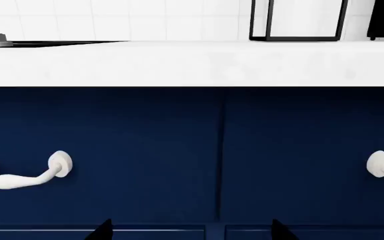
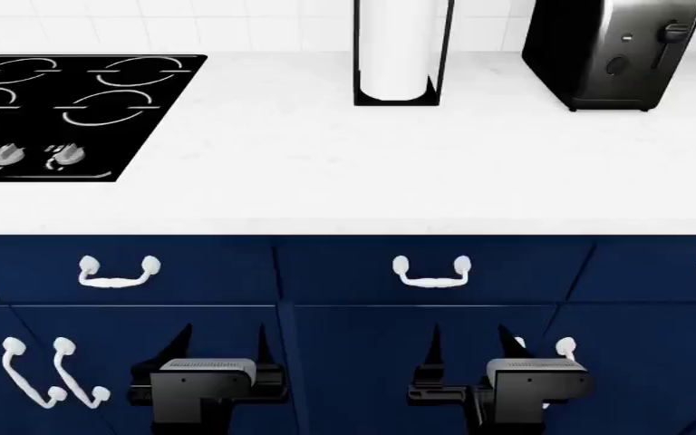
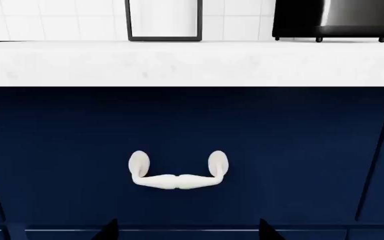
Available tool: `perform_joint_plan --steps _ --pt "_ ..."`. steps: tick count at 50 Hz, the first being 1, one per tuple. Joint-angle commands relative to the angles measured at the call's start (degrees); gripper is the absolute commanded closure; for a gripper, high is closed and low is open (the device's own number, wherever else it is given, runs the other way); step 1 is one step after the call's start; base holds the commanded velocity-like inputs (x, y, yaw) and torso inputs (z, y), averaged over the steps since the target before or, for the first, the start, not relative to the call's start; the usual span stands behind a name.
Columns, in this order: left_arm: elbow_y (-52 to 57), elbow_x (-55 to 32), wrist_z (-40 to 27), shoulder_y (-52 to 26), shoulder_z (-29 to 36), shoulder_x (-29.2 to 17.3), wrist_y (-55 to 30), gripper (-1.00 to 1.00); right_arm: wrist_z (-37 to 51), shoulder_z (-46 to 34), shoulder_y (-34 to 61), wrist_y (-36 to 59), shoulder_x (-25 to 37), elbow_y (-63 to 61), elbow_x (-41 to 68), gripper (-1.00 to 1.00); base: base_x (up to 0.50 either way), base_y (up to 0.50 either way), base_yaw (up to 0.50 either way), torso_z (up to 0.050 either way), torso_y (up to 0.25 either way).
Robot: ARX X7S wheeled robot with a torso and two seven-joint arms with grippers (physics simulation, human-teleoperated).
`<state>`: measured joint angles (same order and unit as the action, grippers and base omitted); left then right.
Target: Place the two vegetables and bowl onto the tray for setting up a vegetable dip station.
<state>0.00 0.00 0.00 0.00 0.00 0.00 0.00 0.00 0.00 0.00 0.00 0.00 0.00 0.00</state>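
white worktop (image 2: 361,172) over navy drawer fronts, tiled wall behind. left end effector (image 2: 221,349) and right end effector (image 2: 469,349) low before the cabinets, both spread, holding nothing. beyond: stovetop (image 2: 58,104), paper towel holder (image 2: 399,54), toaster (image 2: 614,50). cucumber, carrot, bowl and tray nowhere in view. likely handling: ceramic bowl stiff, slick, breakable, best pinched at the rim; vegetables light, firm, gripped mid-length.

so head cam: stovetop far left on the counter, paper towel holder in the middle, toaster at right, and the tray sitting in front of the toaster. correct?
Not quite. There is no tray in front of the toaster; the white counter there is bare in the head view, and neither wrist view shows a tray. The stovetop at far left, the paper towel holder in the middle and the toaster at right are as you said.
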Motion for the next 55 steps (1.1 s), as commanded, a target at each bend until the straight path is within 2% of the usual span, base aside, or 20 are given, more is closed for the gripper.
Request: perform_joint_plan --steps 1,18,25,29,30,33,34,36,37,38,39,42,43,44,45,46,48,55 --pt "-0.3 -1.0 -1.0 0.0 1.1 -0.9 0.3 -1.00 1.0 -0.9 -0.1 -0.5 0.8 -0.1 1.5 -1.00 0.00 0.00 0.00 0.000 0.000" --pt "0.5 -1.5 -4.0 -0.1 4.6 -3.8 -1.4 -1.00 4.5 -3.6 -0.1 1.5 3.2 -1.9 4.0 -1.00 0.00 0.00 0.00 0.000 0.000" --pt "5.7 0.3 -6.5 -1.3 5.4 -4.2 -8.6 -1.00 6.4 -3.8 1.2 10.8 4.4 -8.8 4.1 -1.00 0.00 0.00 0.00 0.000 0.000" --pt "16.6 0.9 -6.2 -3.6 6.6 -4.5 -20.2 -1.00 7.1 -3.8 3.4 18.9 5.0 -16.1 5.1 -1.00 0.00 0.00 0.00 0.000 0.000" --pt "25.2 0.5 -5.1 -7.4 8.0 -3.9 -28.8 -1.00 7.3 -4.9 6.8 27.5 5.7 -24.7 5.4 -1.00 0.00 0.00 0.00 0.000 0.000" --pt "36.5 -0.8 -5.4 -13.3 7.6 -2.8 -49.4 -1.00 8.0 -5.8 11.4 41.1 6.3 -33.3 5.8 -1.00 0.00 0.00 0.00 0.000 0.000" --pt "27.9 -9.4 -14.0 -21.9 16.2 -11.4 -58.0 -1.00 16.6 -3.3 19.9 49.7 14.9 -24.7 14.4 -1.00 0.00 0.00 0.00 0.000 0.000" --pt "10.8 -26.6 -31.2 -39.1 33.4 -28.6 -56.8 -1.00 33.8 -7.5 37.1 66.8 17.9 -7.5 31.6 -1.00 0.00 0.00 0.00 0.000 0.000" --pt "11.2 -35.2 -39.8 -47.7 37.6 -29.5 -55.2 -1.00 42.4 -9.0 45.7 75.4 18.5 -4.0 40.2 -1.00 0.00 0.00 0.00 0.000 0.000" --pt "12.1 -43.8 -48.4 -56.3 37.5 -30.7 -53.8 -1.00 51.0 -11.9 54.3 84.0 19.7 -3.5 48.8 -1.00 0.00 0.00 0.00 0.000 0.000" --pt "13.4 -52.4 -57.0 -64.9 37.3 -31.7 -51.5 -1.00 59.6 -13.8 62.9 82.7 20.9 -4.9 57.4 -1.00 0.00 0.00 0.00 0.000 0.000" --pt "12.9 -78.2 -82.8 -90.7 38.5 -32.8 -52.3 -1.00 85.4 -19.6 88.7 79.0 24.1 -5.6 83.2 -1.00 0.00 0.00 0.00 0.000 0.000" --pt "12.7 -86.7 -88.3 -99.3 38.6 -33.2 -52.2 -1.00 89.1 -20.6 97.3 79.5 24.8 -5.9 91.8 -1.00 0.00 0.00 0.00 0.000 0.000" --pt "12.9 -95.3 -87.8 -107.9 38.8 -33.3 -52.8 -1.00 88.5 -20.9 105.2 79.6 24.9 -6.1 100.4 -1.00 0.00 0.00 0.00 0.000 0.000" --pt "12.9 -103.9 -87.9 -115.5 39.0 -33.6 -53.0 -1.00 87.9 -21.2 105.3 80.0 25.1 -6.1 109.0 -1.00 0.00 0.00 0.00 0.000 0.000" --pt "12.8 -112.5 -87.8 -115.7 39.1 -33.7 -52.9 -1.00 87.4 -21.2 105.2 79.8 25.3 -6.2 117.2 -1.00 0.00 0.00 0.00 0.000 0.000" --pt "13.0 -127.0 -87.6 -116.4 39.2 -33.9 -52.9 -1.00 87.0 -21.4 105.5 80.0 25.5 -6.2 117.2 -1.00 0.00 0.00 0.00 0.000 0.000" --pt "13.3 -125.9 -86.8 -117.2 40.2 -34.2 -53.0 -1.00 85.5 -22.2 107.4 80.1 26.3 -6.3 116.7 -1.00 0.00 0.00 0.00 0.000 0.000"
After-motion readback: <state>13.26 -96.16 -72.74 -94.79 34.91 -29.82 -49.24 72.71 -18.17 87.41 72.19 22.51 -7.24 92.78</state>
